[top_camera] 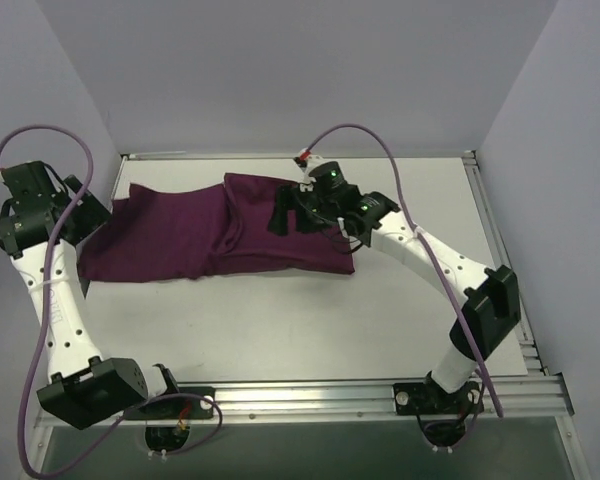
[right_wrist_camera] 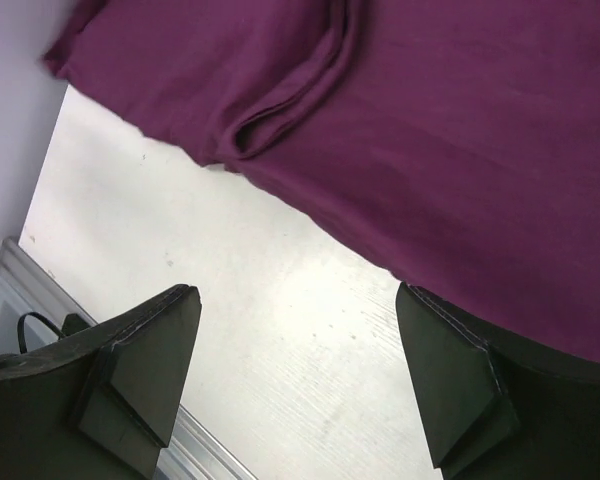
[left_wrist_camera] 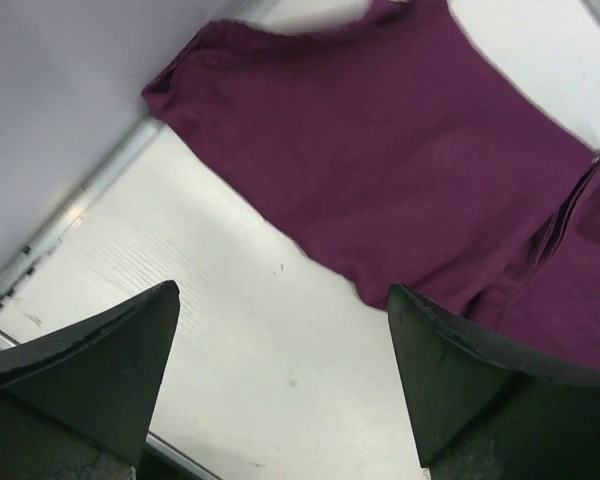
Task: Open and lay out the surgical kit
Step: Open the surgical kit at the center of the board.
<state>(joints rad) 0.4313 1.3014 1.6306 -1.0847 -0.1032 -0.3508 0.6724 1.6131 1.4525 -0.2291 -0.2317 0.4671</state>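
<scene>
Both grippers, left [left_wrist_camera: 280, 380] and right [right_wrist_camera: 298, 385], stand wide open, holding nothing. Pinch one wrap [top_camera: 180, 235] layer only; draw flaps outward, low and slow.

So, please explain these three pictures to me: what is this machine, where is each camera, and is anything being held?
These are two robot arms fixed at the near edge of a white table. One picture looks down from above and behind them. The other two come from cameras on each wrist, so the dark shapes at the bottom are that arm's own jaws. On the table lies a dark purple cloth. The left gripper is open beside it and holds nothing. The right gripper is open above the cloth's edge and also holds nothing.
</scene>
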